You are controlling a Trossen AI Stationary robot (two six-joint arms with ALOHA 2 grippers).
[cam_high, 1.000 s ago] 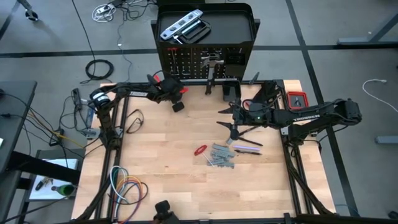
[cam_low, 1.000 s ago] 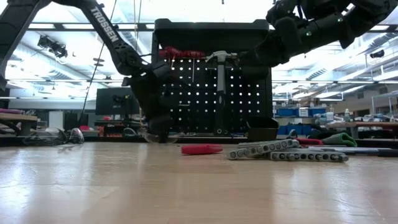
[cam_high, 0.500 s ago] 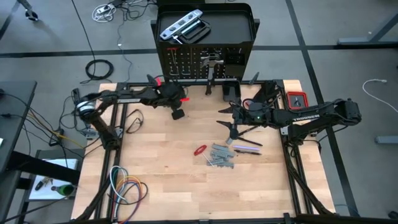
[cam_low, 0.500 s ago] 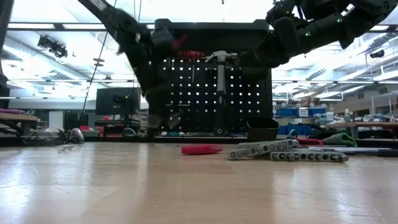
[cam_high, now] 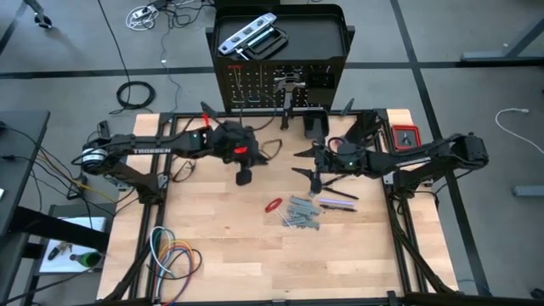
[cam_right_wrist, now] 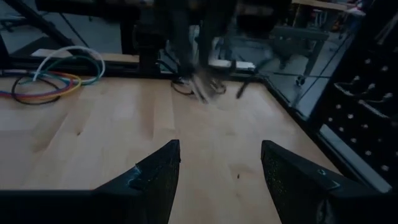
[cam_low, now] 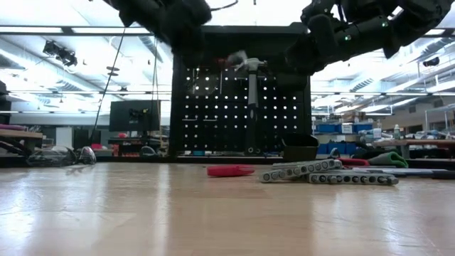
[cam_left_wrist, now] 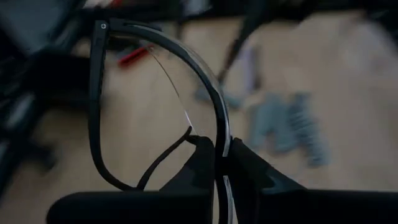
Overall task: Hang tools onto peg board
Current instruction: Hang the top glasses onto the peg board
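Note:
My left gripper [cam_high: 248, 155] hangs over the far middle of the table, shut on a pair of clear safety glasses with a dark frame [cam_left_wrist: 155, 106], also seen as a thin dark loop [cam_high: 270, 151]. My right gripper [cam_high: 313, 168] stands open to its right, nothing between its fingers [cam_right_wrist: 217, 168]. The peg board [cam_low: 242, 107] stands at the far edge with a hammer [cam_low: 251, 78] hanging on it. A silver level [cam_high: 246, 36] lies on the stand's top tray. Grey strips with holes [cam_high: 302, 212] lie flat on the table. My left gripper pinches the glasses between its two fingers at the curved rim of the lens [cam_left_wrist: 219, 140]. The fingers slant down toward the table's right side. The glasses stick out ahead of the fingertips, lifted clear of the table.
A red-handled tool [cam_high: 274, 205] and a thin purple tool [cam_high: 338, 202] lie by the grey strips. Coiled coloured cables [cam_high: 174, 255] sit at the near left. A small black box [cam_high: 316, 124] stands before the peg board, and a red-rimmed item [cam_high: 405, 136] lies at the far right.
My left gripper has risen from the table near the far left and swung toward the table's middle, tipping up from steeply downward to a shallow slant. The glasses have come up with it, clear of the table.

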